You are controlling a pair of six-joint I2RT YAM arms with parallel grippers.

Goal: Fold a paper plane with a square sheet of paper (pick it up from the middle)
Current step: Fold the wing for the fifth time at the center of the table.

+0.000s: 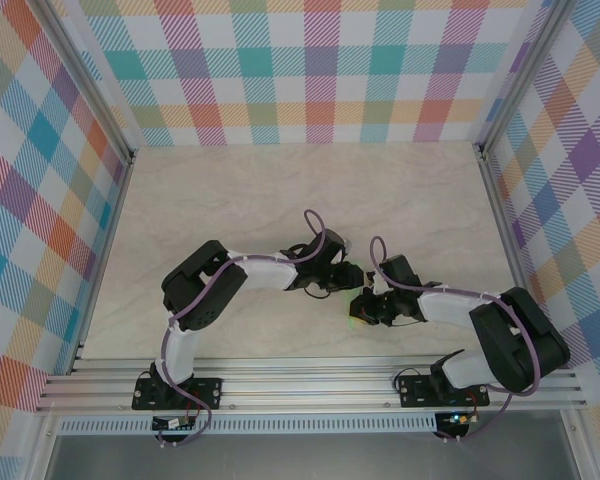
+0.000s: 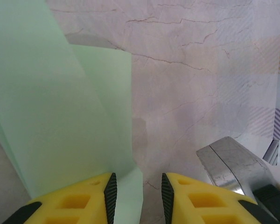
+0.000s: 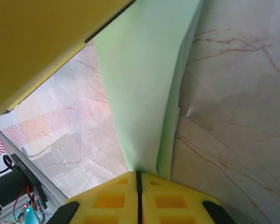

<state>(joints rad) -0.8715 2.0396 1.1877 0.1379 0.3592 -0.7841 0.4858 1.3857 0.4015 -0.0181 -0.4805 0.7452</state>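
Right gripper [image 3: 139, 179] has its fingers pressed together on the folded sheet of paper [image 3: 140, 93], which stands up from them in layers above the marble-look table [image 3: 233, 93]. Left gripper [image 2: 137, 189] sits w/ fingers apart, paper's lower edge just beside one pad. Top cam gives us the room: plaid walls [image 1: 320, 70] on 3 sides, alu rails [image 1: 310, 385] at front, both arms meeting mid-table; wrist cams give the folds.

The thin pale mint-green folded paper [image 2: 51, 102] runs off the left wrist view's top and left edges. In the right wrist view a blurred yellow slab [image 3: 42, 42] covers its upper end. Overhead, its shape is too small to tell.
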